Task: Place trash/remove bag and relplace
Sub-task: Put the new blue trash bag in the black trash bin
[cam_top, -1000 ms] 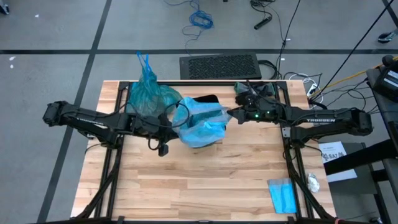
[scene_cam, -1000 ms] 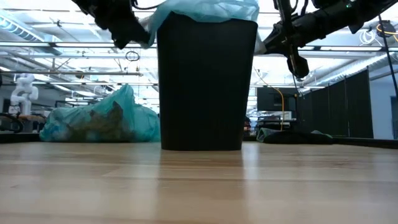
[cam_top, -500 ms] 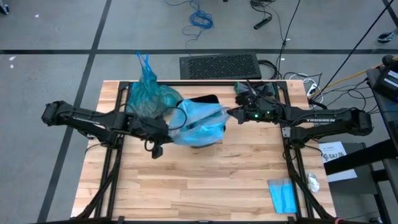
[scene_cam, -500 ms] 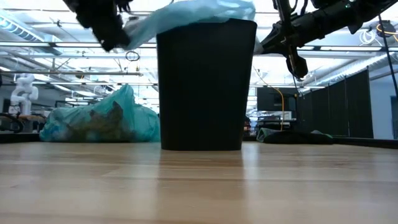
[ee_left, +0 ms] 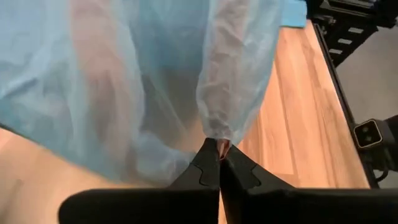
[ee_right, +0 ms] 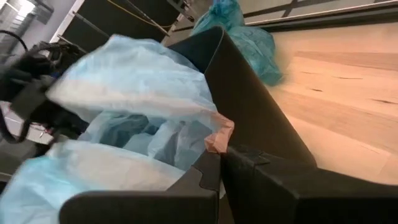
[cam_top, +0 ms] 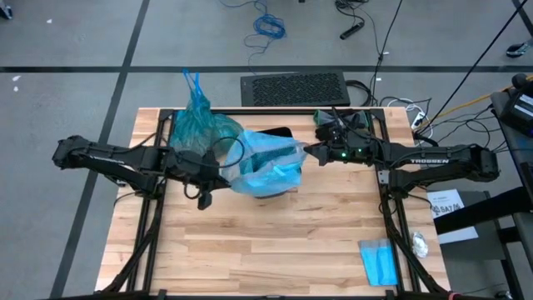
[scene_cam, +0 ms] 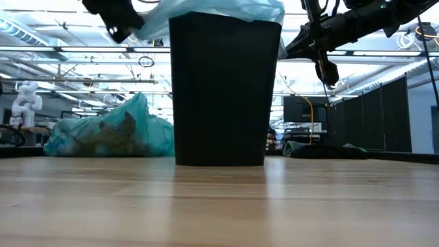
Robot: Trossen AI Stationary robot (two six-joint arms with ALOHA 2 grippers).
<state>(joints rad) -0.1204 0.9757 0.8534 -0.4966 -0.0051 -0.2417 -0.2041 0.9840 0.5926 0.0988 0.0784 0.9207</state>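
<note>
- The table [cam_top: 275, 242] carries the black bin [scene_cam: 224, 89] near its far middle; a full, tied teal bag [cam_top: 198, 125] sits just beside the bin on the left arm's side, already out.
- A pale blue liner [cam_top: 268, 160] is draped over the bin's mouth, bunched and not yet seated all round the rim.
- The left gripper [ee_left: 219, 155] is clamped together on a pinch of the liner's edge, held out past the bin's left side.
- The right gripper [ee_right: 221, 163] is likewise closed on the opposite edge of the liner at the bin's right rim.
- To do this step well, I judge both arms should pull the film outward evenly, then lower it over the rim together; uneven tension could tip the light bin or tear the thin plastic.
- No loose trash shows on the table; a folded blue packet [cam_top: 379, 260] lies near the right front corner.
</note>
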